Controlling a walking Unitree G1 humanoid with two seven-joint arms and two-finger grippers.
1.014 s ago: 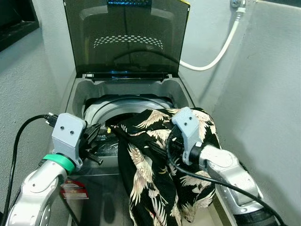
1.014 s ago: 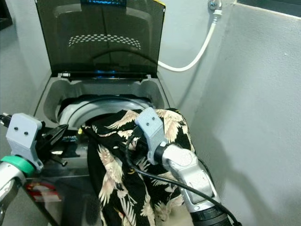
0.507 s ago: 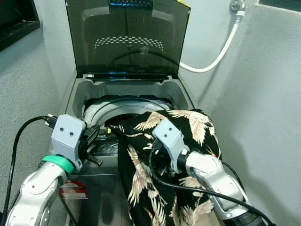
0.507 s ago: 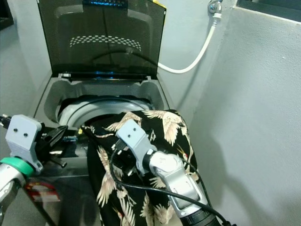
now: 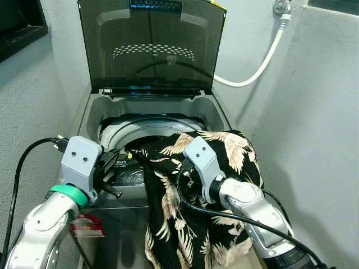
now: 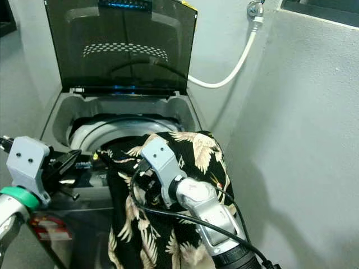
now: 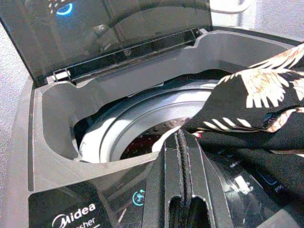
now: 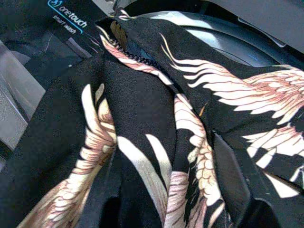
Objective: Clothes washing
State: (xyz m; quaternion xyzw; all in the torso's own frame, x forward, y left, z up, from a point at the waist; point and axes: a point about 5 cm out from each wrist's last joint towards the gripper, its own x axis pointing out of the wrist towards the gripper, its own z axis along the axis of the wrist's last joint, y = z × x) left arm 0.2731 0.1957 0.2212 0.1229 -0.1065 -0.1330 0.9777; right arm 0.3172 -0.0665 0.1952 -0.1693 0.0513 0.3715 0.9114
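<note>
The left gripper (image 7: 182,156) hovers over the front rim of the washing machine (image 5: 94,115), just above its dark control panel (image 7: 85,204), which carries a Midea mark. Its two black fingers (image 7: 164,183) are pressed flat together with no gap between them, and nothing is caught there; the hem of the garment lies just ahead of and to the right of their tips, close but not pinched. Beyond those closed jaws the round drum opening (image 7: 142,128) shows its pale ring and perforated metal inside, with something dark red low in it, too dim to identify. Behind the drum the smoked lid (image 5: 151,45) stands upright, a small blue light glowing near its top edge. The black garment printed with cream cranes (image 5: 196,224) is draped over the front right corner of the machine: its upper edge reaches across the rim toward the drum, and most of its length hangs down the front panel. The right gripper (image 8: 190,161) is pushed into this fabric at the machine's front edge, and folds of cloth lie between and over its fingers (image 8: 232,180), so the jaws stand somewhat apart with cloth bunched in the gap, but whether they are truly clamped on it cannot be told. Past the right arm a white hose (image 5: 263,64) curves along the grey wall (image 5: 314,112).
</note>
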